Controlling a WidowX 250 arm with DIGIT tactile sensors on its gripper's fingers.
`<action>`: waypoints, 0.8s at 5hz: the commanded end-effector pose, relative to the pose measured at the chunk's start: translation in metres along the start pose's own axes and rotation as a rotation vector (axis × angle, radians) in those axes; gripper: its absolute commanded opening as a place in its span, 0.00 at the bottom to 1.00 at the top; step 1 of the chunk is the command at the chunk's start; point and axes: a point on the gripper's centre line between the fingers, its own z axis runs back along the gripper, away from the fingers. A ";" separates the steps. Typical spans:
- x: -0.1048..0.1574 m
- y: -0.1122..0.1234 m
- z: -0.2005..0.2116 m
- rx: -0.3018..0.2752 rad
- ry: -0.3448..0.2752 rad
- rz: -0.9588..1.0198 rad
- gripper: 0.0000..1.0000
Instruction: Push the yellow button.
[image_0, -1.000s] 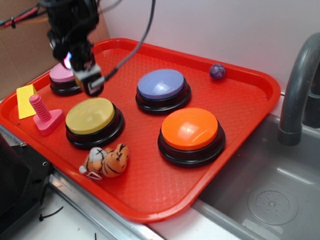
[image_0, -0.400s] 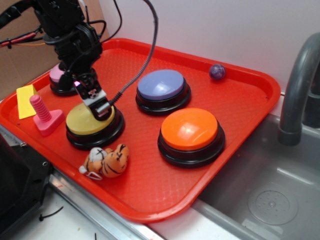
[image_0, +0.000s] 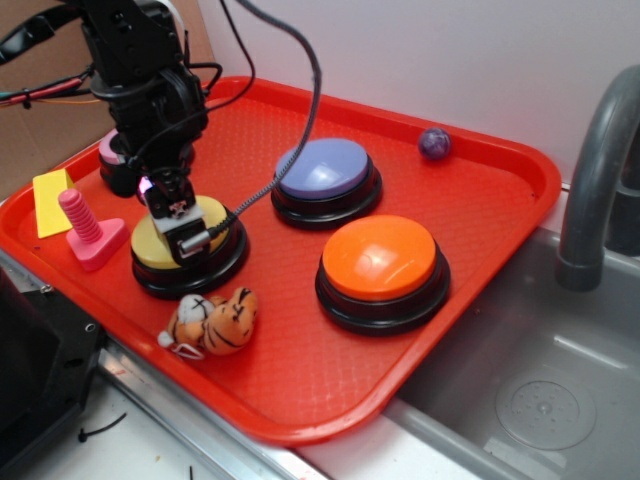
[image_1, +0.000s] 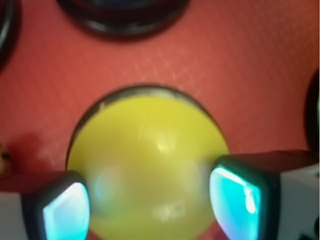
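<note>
item: yellow button (image_0: 165, 243), front left of the red tray (image_0: 500, 230), just behind the tiger toy (image_0: 212, 320). we find the tool (image_0: 185, 232) low on its dome, seemingly touching, though contact is hard to confirm. in the wrist view its fingers (image_1: 239, 197) stand apart, open, flanking the button. also listed: orange button (image_0: 380, 258), purple button (image_0: 322, 167), pink button (image_0: 112, 148), pink bolt (image_0: 85, 228), yellow card (image_0: 50, 200), marble (image_0: 434, 143).

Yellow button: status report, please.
Gripper directly over the round domed yellow plastic button, jaws open, straddling the dome. Contact: cannot tell. Nothing in the way; pink plastic bolt and small tiger plush beside it.
</note>
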 end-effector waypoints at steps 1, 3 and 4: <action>0.015 0.004 0.030 0.021 0.011 0.051 1.00; 0.016 0.011 0.046 0.004 0.018 0.099 1.00; 0.015 0.013 0.054 -0.016 0.028 0.118 1.00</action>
